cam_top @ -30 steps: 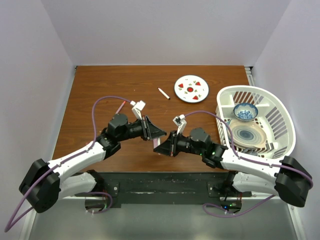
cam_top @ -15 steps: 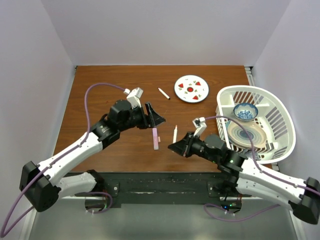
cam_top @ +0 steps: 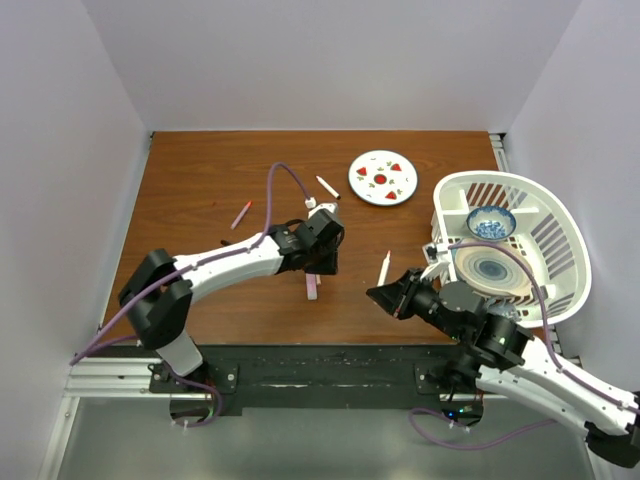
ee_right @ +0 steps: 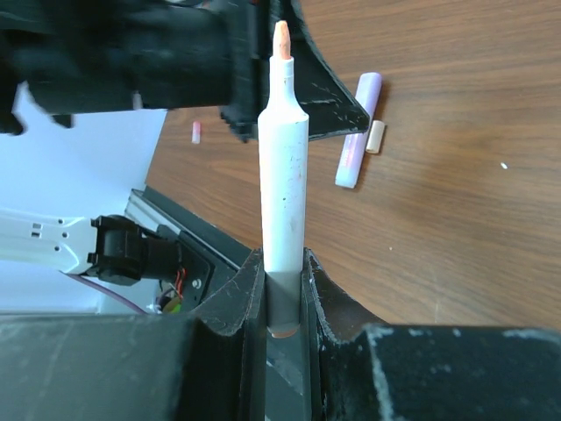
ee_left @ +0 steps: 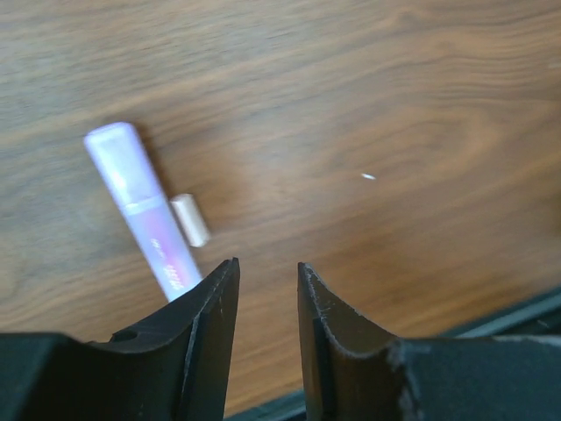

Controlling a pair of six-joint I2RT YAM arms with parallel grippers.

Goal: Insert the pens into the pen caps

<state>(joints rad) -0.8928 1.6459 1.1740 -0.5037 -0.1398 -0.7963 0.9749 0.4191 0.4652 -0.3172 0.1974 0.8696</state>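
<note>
The left gripper (ee_left: pixel 267 274) hangs low over the table (cam_top: pixel 200 180), its jaws a little apart with nothing between them. The pink marker (ee_left: pixel 140 206) lies flat just beyond its fingers, with a small cap (ee_left: pixel 190 219) just beside it. The right gripper (ee_right: pixel 283 267) is clamped on the lower end of a white pen (ee_right: pixel 285 167), which has its orange tip pointing away from the gripper.

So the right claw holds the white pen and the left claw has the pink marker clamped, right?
Not quite. The right claw does hold the white pen, but the left claw is empty: the left wrist view shows the pink marker lying loose beside it, with a small cap next to it.
</note>
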